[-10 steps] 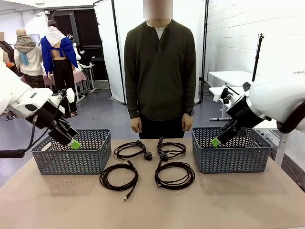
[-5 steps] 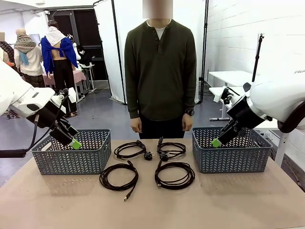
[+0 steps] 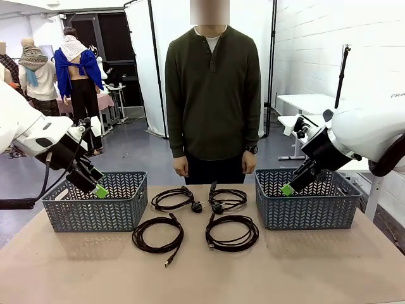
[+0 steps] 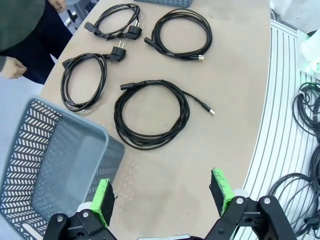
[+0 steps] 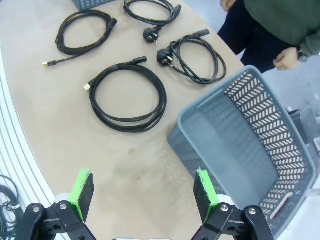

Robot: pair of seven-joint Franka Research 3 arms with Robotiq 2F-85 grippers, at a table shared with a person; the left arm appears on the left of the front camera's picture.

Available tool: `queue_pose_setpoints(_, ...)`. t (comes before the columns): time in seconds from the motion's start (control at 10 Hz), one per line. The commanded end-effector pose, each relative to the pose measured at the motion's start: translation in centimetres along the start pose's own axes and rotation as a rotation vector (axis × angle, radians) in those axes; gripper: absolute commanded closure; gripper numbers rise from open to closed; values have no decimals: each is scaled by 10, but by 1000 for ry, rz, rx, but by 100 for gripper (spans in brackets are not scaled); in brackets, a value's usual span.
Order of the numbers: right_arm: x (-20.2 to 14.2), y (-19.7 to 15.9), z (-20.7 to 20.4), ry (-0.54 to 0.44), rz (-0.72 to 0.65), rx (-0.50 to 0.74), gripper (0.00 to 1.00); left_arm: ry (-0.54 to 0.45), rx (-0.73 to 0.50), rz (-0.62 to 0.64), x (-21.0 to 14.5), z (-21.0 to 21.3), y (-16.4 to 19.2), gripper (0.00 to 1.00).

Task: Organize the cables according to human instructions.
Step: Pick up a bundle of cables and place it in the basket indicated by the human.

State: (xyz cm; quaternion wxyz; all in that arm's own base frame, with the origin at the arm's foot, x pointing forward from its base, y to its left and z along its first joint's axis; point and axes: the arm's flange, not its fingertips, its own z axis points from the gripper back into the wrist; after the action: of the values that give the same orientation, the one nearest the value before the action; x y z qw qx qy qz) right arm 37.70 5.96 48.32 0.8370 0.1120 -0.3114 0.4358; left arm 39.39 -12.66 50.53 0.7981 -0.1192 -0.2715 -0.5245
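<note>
Both white arms come in from the sides, angled down toward the middle. The left gripper (image 3: pixel 98 190) hangs by the slotted grey plastic basket on the left (image 3: pixel 95 212), green pads spread wide with nothing between them. The right gripper (image 3: pixel 286 189) mirrors it at the matching right basket (image 3: pixel 304 218), jaws apart and empty too. The four coiled thin black cables (image 3: pixel 157 234) lie on the tan table (image 3: pixel 316 272) between the baskets, two nearer and two farther. The person in the olive henley (image 3: pixel 212 95) stands at the far edge.
</note>
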Motion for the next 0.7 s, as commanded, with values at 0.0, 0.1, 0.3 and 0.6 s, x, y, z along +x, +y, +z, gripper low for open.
queue_pose_setpoints(0.0, -1, -1, -1, -18, 0, 21, 0, -15, -15, -4, -1, 0, 4, 0)
queue_pose_setpoints(0.1, -1, -1, -1, -18, 0, 21, 0, -15, -15, -4, -1, 0, 4, 0)
queue_pose_setpoints(0.3, -1, -1, -1, -18, 0, 21, 0, -15, -15, -4, -1, 0, 4, 0)
queue_pose_setpoints(0.6, -1, -1, -1, -18, 0, 21, 0, -15, -15, -4, -1, 0, 4, 0)
